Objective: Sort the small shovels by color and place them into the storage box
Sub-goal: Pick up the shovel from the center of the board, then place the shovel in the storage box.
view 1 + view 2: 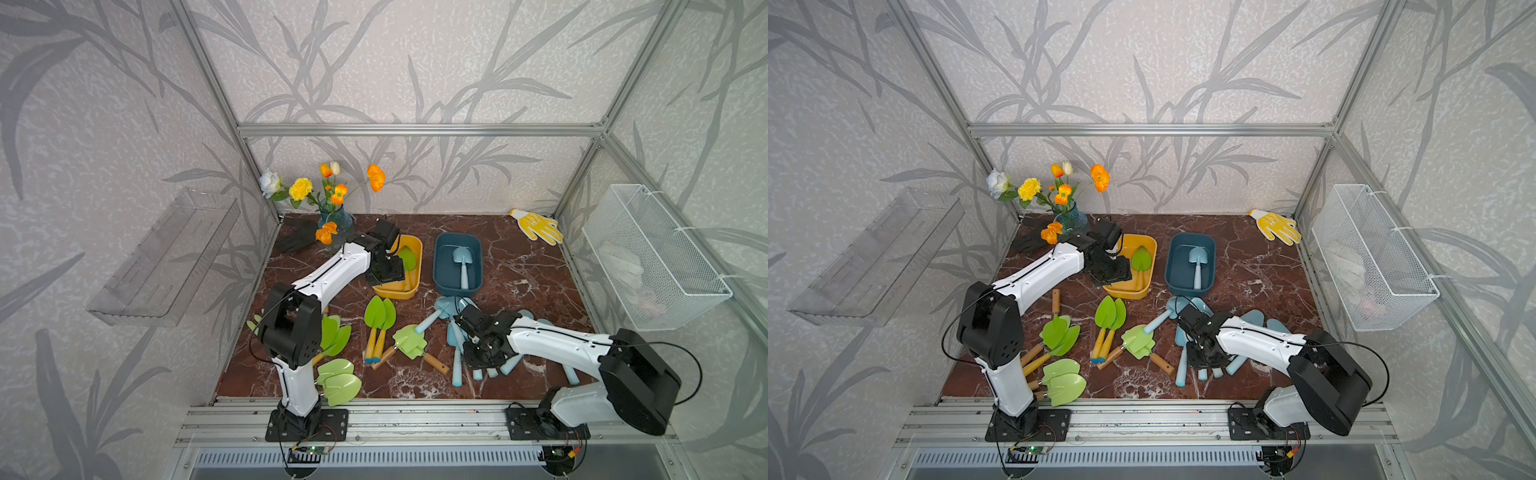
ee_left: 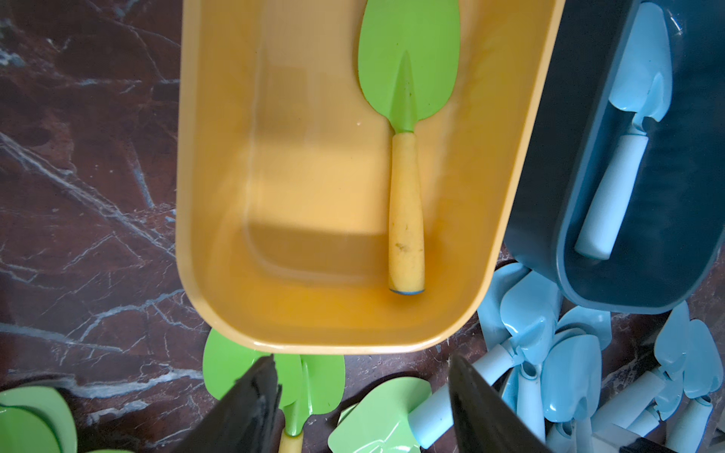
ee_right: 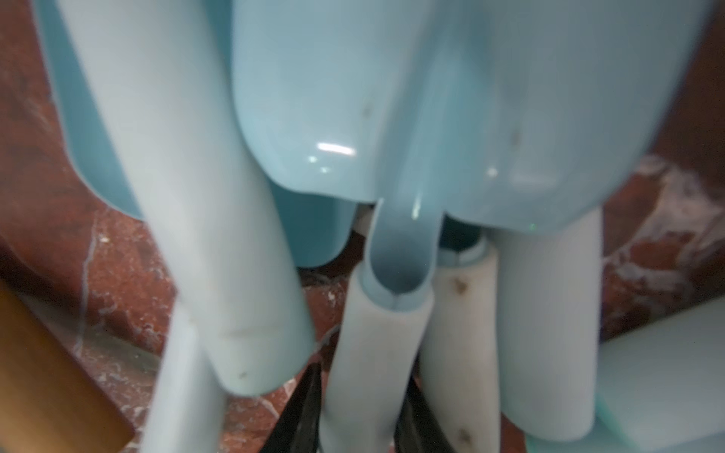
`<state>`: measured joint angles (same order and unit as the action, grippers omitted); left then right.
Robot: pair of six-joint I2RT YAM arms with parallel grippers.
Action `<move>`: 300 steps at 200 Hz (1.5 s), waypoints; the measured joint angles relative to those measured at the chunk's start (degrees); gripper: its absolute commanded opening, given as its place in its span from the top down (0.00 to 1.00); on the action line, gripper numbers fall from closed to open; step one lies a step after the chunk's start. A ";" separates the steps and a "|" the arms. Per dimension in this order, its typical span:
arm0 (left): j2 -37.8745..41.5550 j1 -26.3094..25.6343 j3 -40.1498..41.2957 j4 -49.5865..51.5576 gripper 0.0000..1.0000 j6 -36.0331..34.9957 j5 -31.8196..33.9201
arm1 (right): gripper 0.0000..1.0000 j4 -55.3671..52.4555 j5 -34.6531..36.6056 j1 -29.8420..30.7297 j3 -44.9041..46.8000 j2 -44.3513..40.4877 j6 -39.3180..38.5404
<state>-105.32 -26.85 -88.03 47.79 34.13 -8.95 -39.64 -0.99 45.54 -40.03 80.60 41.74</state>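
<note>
Hovering above the yellow box point(image 1: 417, 249) at eleven o'clock on the bench point(image 1: 519, 270), the left hand point(image 1: 388, 272) is showing in both top views over one green shovel point(image 1: 408, 258) lying inside. The blue box point(image 1: 437, 266) at one o'clock is holding one pale blue shovel point(image 1: 462, 264), so each colour is getting its own box. More green shovels point(image 1: 380, 316) are lying loose from six to eight o'clock. The right hand point(image 1: 464, 323) is sitting low in the pale blue heap point(image 1: 457, 370) at five o'clock.

From the left wrist, that hand's fingers point(image 2: 251, 408) are standing wide apart with nothing between them, free for another green one.

From the right wrist, black fingertips point(image 3: 310, 404) are pressing either side of a pale handle point(image 3: 376, 345). They are gripping that shovel by its narrow part, likely for carrying it to the blue box.
</note>
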 measured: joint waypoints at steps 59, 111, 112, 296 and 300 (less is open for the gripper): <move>0.00 0.00 0.00 -0.04 0.30 0.17 -0.15 | 0.86 -7.98 7.87 0.04 -2.56 -4.92 2.89; 0.00 0.00 0.00 -0.04 0.30 0.13 -0.20 | 0.86 -11.15 12.66 -4.61 -10.82 -11.15 2.08; 0.00 0.00 0.00 -0.04 0.30 0.13 -0.22 | 0.86 -11.08 12.55 -4.79 -10.95 -11.15 2.01; 10.21 -1.18 11.72 -0.79 0.26 -0.72 4.28 | 0.85 -0.81 -7.17 -23.74 -54.12 37.92 -14.95; 10.23 -1.18 11.76 -0.66 0.26 -0.85 4.48 | 0.84 -0.79 -7.39 -23.91 -54.18 38.36 -14.84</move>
<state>-95.09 -28.03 -76.27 47.13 33.28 -4.47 -40.42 -8.38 21.63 -94.21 118.96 26.89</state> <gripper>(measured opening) 0.738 0.265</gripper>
